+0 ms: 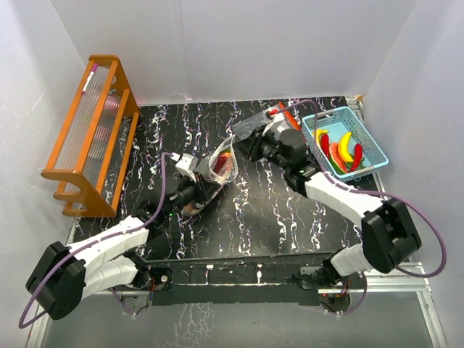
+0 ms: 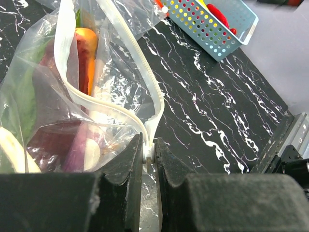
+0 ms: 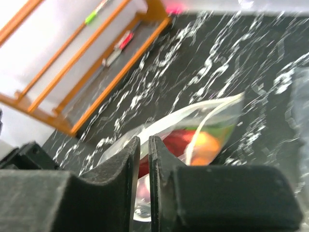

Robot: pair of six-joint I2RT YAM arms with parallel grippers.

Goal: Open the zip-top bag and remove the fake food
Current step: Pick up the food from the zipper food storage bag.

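Note:
The clear zip-top bag [image 1: 220, 168] is held up above the middle of the black marbled table with its mouth spread. My left gripper [image 1: 196, 168] is shut on the white zip strip at one end of the mouth [image 2: 149, 149]. My right gripper [image 1: 243, 145] has its jaws almost together at the opposite rim of the bag [image 3: 144, 145], with the film beyond the tips. Fake food lies inside the bag: an orange piece [image 2: 87, 53], a dark red piece [image 3: 176, 140] and green leafy pieces [image 2: 26, 106].
A light-blue basket [image 1: 375, 138] at the back right holds a yellow banana [image 1: 345, 147] and red chillies [image 1: 335, 154]. It also shows in the left wrist view, the basket [image 2: 203, 24]. An orange wooden rack [image 1: 90, 138] stands at the back left.

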